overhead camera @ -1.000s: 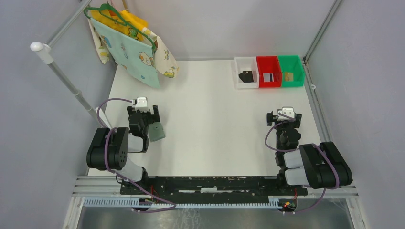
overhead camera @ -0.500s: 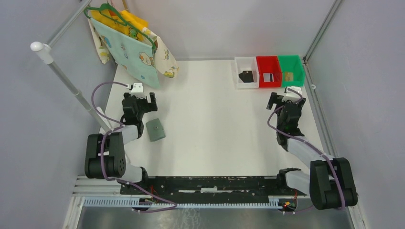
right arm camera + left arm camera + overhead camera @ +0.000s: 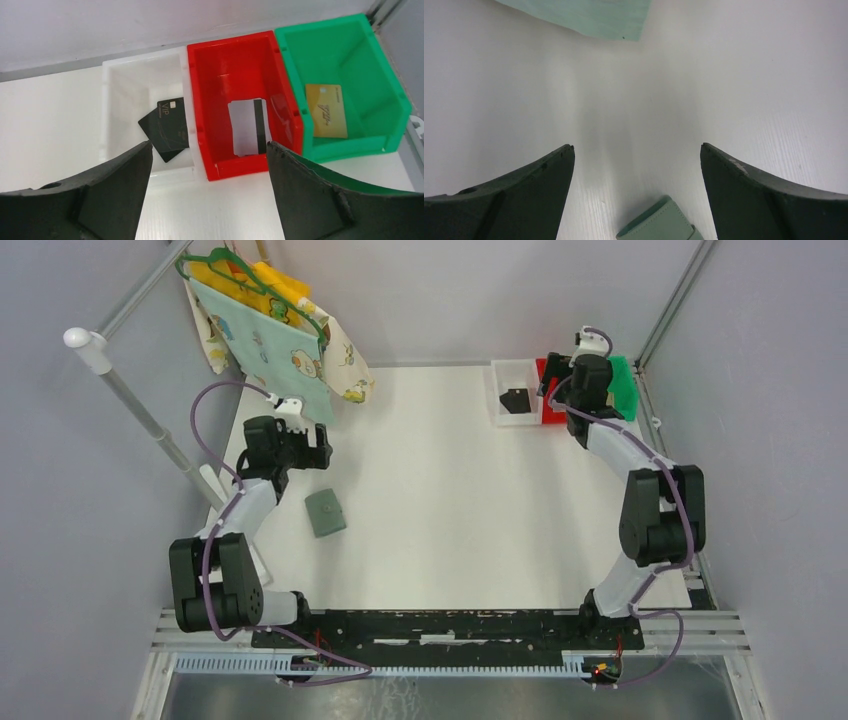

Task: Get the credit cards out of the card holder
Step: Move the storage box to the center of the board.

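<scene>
Both gape empty: my right gripper [image 3: 209, 148] over the red bin [image 3: 231, 39], left gripper [image 3: 637, 150] twelve o'clock of the card holder [image 3: 325, 512].

The counter [image 3: 450, 500] is seen as a white matt sheet, finely ribbed in the left wrist view. The card holder [image 3: 659, 222] is finished in a smooth, matt, leather-like grey-green material. The white bin [image 3: 125, 85], red bin [image 3: 230, 60] and green bin [image 3: 325, 50] are moulded in glossy plastic. A glossy black card [image 3: 165, 129], a pale silver card [image 3: 245, 127] and a satin gold card [image 3: 326, 111] are shown. The fingers [image 3: 514, 200] of the left hand [image 3: 636, 147] and right hand [image 3: 209, 145] are formed of dark, faintly grained matt plastic. Printed cloth [image 3: 270, 340] is hung at the back.
</scene>
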Controlling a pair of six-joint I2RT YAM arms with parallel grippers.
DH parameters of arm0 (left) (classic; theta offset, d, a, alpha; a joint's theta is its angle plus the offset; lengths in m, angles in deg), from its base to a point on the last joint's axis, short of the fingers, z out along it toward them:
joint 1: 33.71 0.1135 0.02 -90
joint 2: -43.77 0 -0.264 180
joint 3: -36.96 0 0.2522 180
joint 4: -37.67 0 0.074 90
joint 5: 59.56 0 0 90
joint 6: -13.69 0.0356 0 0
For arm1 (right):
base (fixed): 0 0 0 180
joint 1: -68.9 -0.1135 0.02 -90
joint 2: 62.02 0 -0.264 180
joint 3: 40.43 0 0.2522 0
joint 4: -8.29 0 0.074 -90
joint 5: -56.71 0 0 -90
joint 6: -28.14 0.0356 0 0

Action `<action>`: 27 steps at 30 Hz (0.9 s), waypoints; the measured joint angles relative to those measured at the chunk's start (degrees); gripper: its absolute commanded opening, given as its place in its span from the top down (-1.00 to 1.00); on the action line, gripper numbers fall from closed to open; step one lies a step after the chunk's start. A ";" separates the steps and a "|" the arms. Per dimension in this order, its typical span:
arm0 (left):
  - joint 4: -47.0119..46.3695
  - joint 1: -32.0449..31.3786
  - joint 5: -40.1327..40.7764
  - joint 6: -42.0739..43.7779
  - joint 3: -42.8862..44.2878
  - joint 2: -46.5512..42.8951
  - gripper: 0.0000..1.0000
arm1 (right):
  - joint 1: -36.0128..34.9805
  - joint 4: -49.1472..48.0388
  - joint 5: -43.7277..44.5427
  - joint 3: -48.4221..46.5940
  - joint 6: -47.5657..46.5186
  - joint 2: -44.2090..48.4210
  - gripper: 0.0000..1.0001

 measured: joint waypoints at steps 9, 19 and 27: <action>15.06 3.98 -4.61 10.73 5.33 2.49 -0.99 | -1.86 7.96 -0.11 -13.99 -2.99 -15.34 -0.58; 25.59 6.49 -6.58 23.54 6.84 6.08 -0.93 | -2.01 9.35 0.02 -18.53 -3.74 -23.96 -0.13; 28.35 7.78 -7.50 28.98 8.02 7.48 -0.40 | -2.60 9.40 -0.28 -20.22 -5.14 -26.84 0.32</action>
